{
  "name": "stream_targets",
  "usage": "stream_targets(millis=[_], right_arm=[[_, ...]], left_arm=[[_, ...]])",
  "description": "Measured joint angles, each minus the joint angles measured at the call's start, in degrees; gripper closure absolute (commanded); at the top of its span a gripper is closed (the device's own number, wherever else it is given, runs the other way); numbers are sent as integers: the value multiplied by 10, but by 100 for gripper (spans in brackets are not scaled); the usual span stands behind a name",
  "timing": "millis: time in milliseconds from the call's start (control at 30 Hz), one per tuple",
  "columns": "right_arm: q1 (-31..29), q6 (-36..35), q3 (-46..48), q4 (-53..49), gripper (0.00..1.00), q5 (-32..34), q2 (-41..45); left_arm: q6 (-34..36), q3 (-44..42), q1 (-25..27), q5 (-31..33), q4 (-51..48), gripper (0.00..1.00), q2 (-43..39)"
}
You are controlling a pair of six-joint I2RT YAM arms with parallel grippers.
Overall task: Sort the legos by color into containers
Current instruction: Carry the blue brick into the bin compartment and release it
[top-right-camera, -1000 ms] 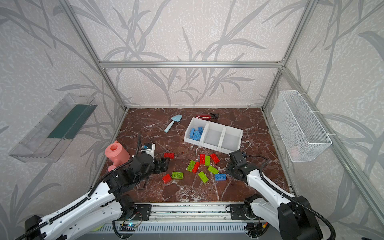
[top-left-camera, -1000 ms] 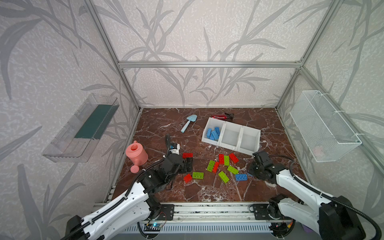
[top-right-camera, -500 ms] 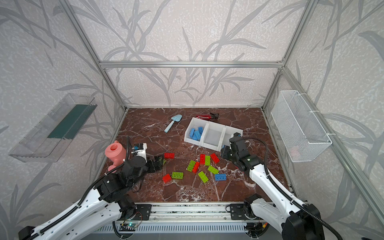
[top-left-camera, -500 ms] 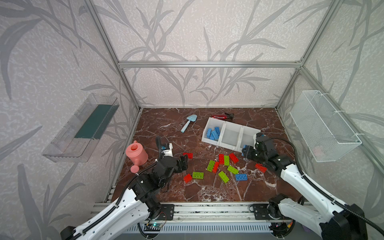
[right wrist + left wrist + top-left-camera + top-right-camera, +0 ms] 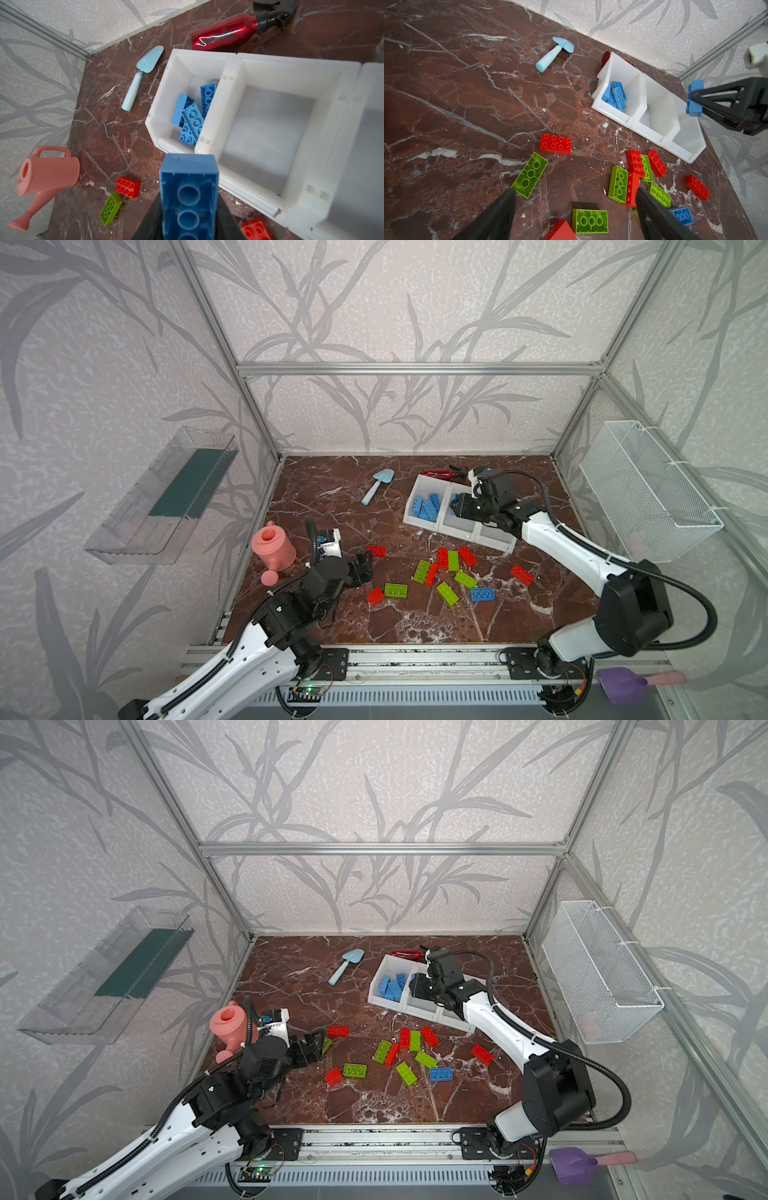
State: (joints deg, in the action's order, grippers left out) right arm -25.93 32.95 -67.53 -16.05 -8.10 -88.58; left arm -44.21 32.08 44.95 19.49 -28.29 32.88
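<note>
Well, the right gripper [image 5: 457, 506] is clenched on a blue brick [image 5: 188, 187], hanging above the row of 3 white bins [image 5: 419, 522], about over the divider between the end bin, where several blue bricks [image 5: 426, 506] lie, and the middle one. The left gripper [image 5: 575, 191] is spread wide with nothing in it, well above the marble floor [image 5: 332, 497]. A green brick [image 5: 530, 175] lies below 1 fingertip, with a red brick [image 5: 555, 143] just past it. The other loose bricks [image 5: 449, 572] lie scattered between the arms, near the bins' front edge, and a lone red brick [image 5: 521, 573] lies apart toward the right arm. Open floor runs from the left gripper up to the trowel [image 5: 376, 485]. A watering can [image 5: 272, 549] stands by the left edge, and a spray bottle [image 5: 440, 473] lies just behind the bins.
</note>
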Motion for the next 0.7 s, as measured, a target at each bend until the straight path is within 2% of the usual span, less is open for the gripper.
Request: stream_targets(millis=[300,467,567,700], right_arm=[[-7,-15,-153,-1,68,-25,-165],[-7,-17,-213,-4,59,-36,-236],[-7,-16,-227,-6,46,-42,-255],[-7,-14,-236,-5,39,-44,-265]], left_arm=[[0,-1,0,-15,2,10,31],[7,-6,0,-37,7,10,52],[12,-6,0,-56,10,7,62],[37,-1,0,-87,11,5,85]])
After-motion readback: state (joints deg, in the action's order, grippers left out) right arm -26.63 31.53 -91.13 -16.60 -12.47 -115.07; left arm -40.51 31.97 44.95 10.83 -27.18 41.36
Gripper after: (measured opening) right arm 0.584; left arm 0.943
